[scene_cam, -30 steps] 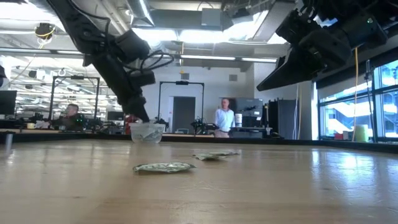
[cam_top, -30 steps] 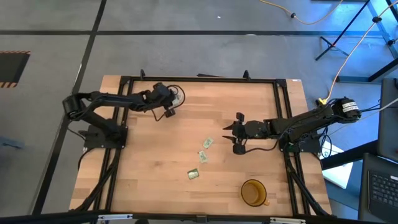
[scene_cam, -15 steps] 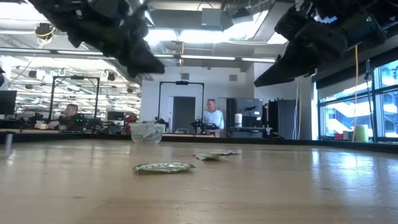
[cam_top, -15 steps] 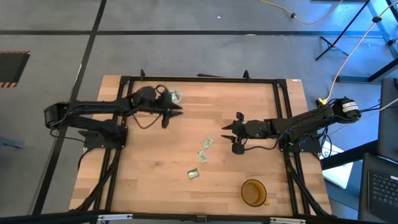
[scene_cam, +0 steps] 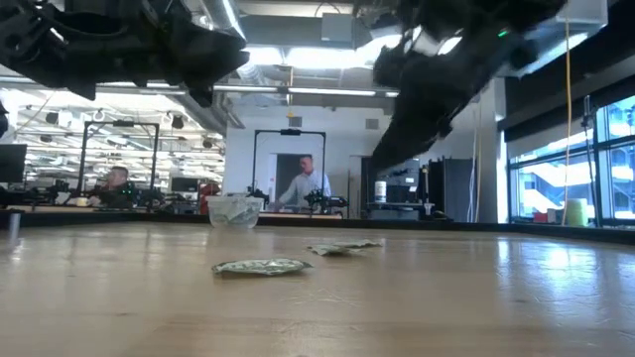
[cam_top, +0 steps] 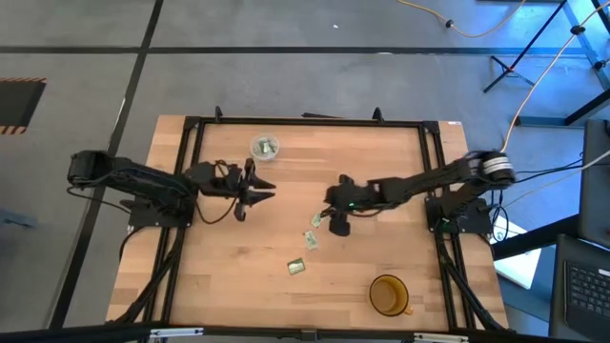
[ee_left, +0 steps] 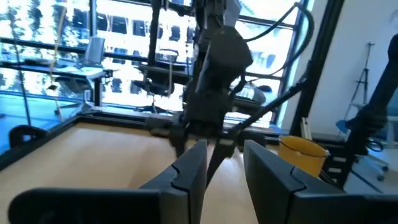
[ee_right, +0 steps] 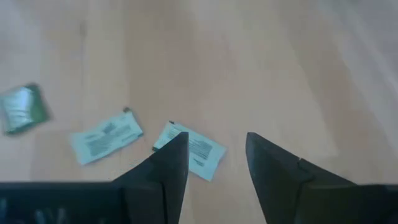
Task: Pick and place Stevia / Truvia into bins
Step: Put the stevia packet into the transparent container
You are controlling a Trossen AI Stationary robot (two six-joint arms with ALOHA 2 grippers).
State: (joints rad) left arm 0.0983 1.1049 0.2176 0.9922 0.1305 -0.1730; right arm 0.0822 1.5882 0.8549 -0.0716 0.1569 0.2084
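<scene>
Right claw (cam_top: 334, 217), partly open above a sachet (ee_right: 189, 150) on the counter (cam_top: 381, 152), could be closed off-centre, missing it.

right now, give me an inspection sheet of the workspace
surface: wooden table, bare around the items
job's things: three sachets loose mid-table; clear cup at the far edge, sachets inside
clutter: amber cup near the front right
claws: left claw open, empty, above the table; right claw open, over the sachets
cables: yellow cable on the floor beyond the table
surroundings: person in the room behind
</scene>
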